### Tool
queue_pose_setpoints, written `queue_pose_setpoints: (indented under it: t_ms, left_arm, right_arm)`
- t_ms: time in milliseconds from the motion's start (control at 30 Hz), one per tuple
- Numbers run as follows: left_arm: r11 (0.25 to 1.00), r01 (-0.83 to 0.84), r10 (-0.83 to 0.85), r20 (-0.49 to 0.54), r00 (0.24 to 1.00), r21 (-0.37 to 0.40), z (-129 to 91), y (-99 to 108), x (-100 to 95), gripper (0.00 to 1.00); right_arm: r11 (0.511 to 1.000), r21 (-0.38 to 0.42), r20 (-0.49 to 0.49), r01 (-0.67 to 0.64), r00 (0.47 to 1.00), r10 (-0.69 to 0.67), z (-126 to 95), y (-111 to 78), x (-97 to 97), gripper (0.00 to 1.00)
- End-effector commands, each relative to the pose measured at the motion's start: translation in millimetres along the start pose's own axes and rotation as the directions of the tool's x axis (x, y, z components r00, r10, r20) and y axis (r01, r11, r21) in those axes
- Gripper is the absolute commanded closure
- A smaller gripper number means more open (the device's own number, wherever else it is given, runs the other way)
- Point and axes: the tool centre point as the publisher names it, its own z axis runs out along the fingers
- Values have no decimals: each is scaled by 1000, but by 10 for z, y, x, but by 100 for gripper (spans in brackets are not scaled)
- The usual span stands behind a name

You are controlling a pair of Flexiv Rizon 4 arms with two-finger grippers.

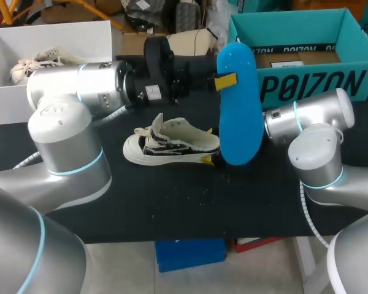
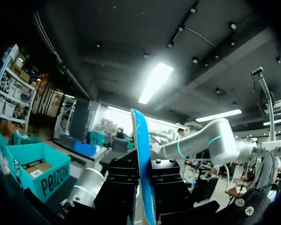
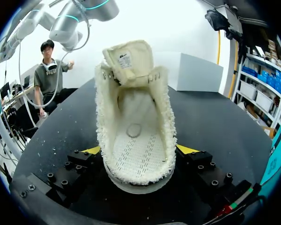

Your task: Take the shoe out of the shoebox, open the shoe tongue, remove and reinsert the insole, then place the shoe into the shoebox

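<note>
Shoe (image 1: pixel 172 146) is out of the shoebox (image 1: pixel 306 86) on the worktop (image 1: pixel 172 202), tongue (image 3: pixel 129 58) open, with the right hand (image 3: pixel 139 150) clamping its heel. Left hand (image 2: pixel 145 187) grips the removed insole (image 1: pixel 238 104). Reinserting and boxing remain.

I see cream/blk shoe (image 1: pixel 172 147) upright on surface (image 1: pixel 172 196), tongue open; blue insole (image 1: pixel 239 104) out, held upright in left hand; teal shoebox (image 1: pixel 313 86) open at far rt.

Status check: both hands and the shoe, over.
Left hand shut on blue insole, held upright. Right hand shut on shoe at heel, tongue open. Nothing in the way.
</note>
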Motion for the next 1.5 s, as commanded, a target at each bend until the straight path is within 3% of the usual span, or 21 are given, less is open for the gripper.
queue_pose_setpoints:
  t_ms: [33, 233, 333, 567, 767, 1300, 1333, 1367, 1400, 1500]
  left_arm:
    - [1000, 14, -14, -5, 1000, 14, 23, -4, 31, 100]
    - [986, 161, -159, -43, 986, 50, 73, -90, 207, 100]
    - [971, 238, -238, -47, 970, 12, 85, -139, 308, 100]
    - [968, 245, -246, -8, 969, -57, 124, -352, 510, 100]
    - [973, 223, -223, 8, 975, -65, 128, -429, 655, 100]
    - [977, 208, -207, 21, 978, -54, 110, -428, 730, 100]
    - [977, 208, -207, 21, 978, -54, 110, -428, 730, 100]
    - [977, 208, -207, 21, 978, -54, 110, -428, 730, 100]
    - [977, 208, -207, 21, 978, -54, 110, -428, 730, 100]
    - [977, 208, -207, 21, 978, -54, 110, -428, 730, 100]
  right_arm:
    - [1000, 1, 0, -1, 1000, 1, 25, -9, -15, 100]
    - [1000, 1, 0, -1, 1000, 1, 25, -9, -15, 100]
    - [1000, 1, 0, -1, 1000, 1, 25, -9, -15, 100]
    - [1000, 1, 0, -1, 1000, 1, 25, -9, -15, 100]
    - [1000, 1, 0, -1, 1000, 1, 25, -9, -15, 100]
    - [1000, 1, 0, -1, 1000, 1, 25, -9, -15, 100]
    - [1000, 14, -2, 14, 1000, -14, -6, 52, -18, 95]
    - [999, 41, -20, 30, 999, -29, -37, 113, -20, 68]
    - [995, 85, -43, 59, 998, -55, -69, 176, -24, 0]
    - [980, 159, -91, 117, 990, -103, -204, 462, -11, 0]
